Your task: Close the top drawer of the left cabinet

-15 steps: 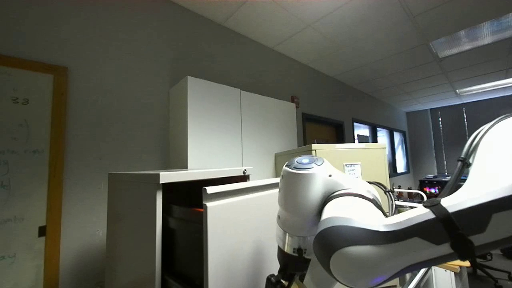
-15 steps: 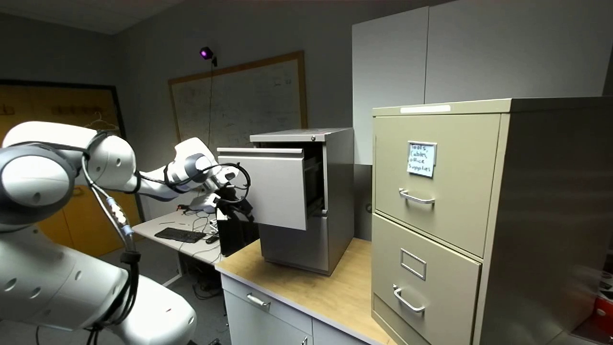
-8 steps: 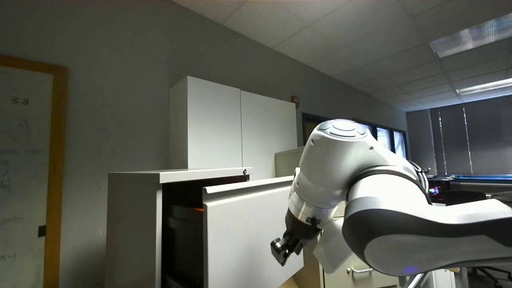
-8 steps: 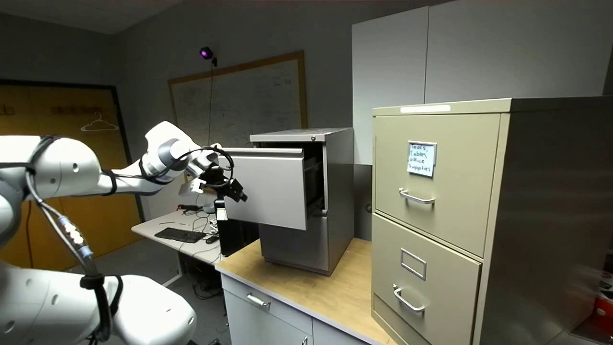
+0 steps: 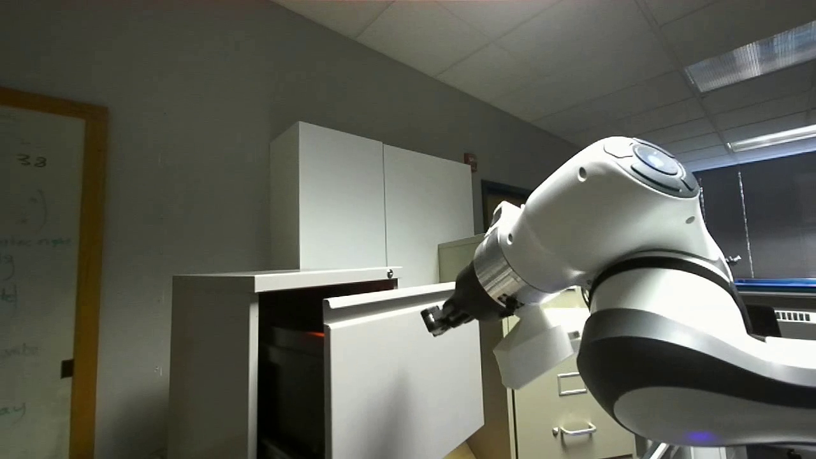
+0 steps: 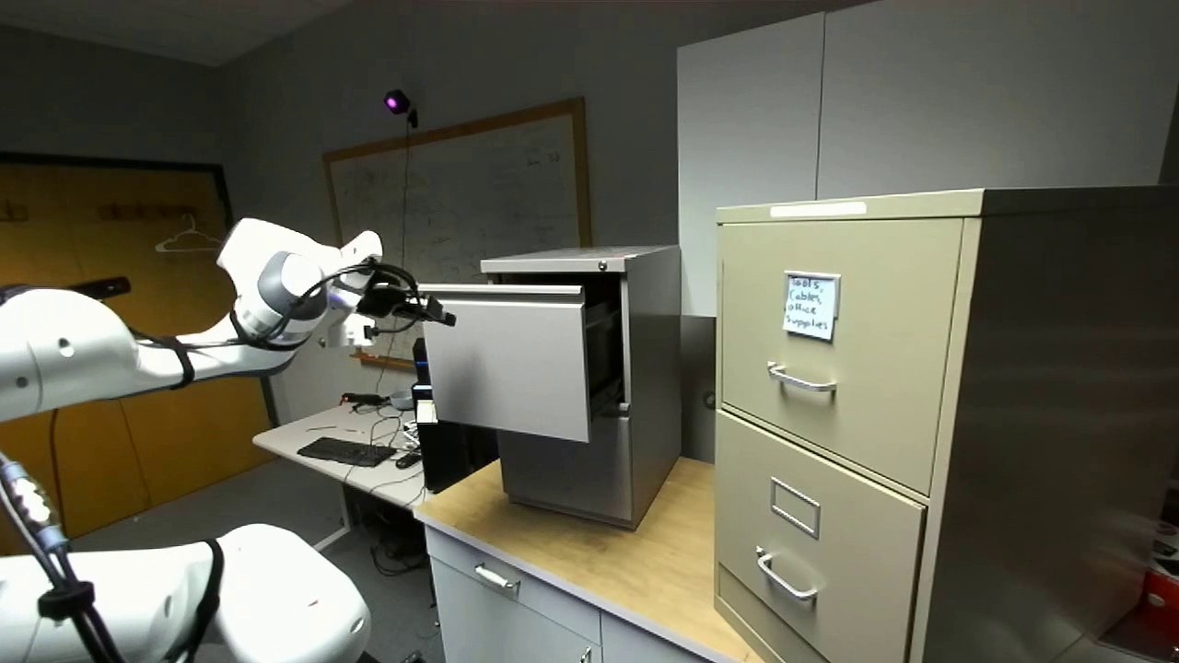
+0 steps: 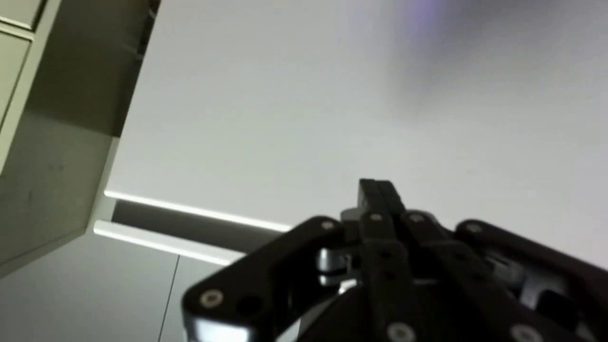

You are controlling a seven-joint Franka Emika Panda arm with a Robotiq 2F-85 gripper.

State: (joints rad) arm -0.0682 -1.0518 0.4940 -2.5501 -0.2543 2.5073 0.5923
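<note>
Beige cabinet (image 6: 884,414): “Tools, Cables, office supplies”

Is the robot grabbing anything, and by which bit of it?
Nothing. The gripper is shut with nothing in it, in front of the open top drawer.

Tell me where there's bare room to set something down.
The counter looks bare between the left cabinet and beige filing cabinet. It's crowded in front of the open top drawer, by the tool, and on the desk, around keyboard and mouse.
</note>
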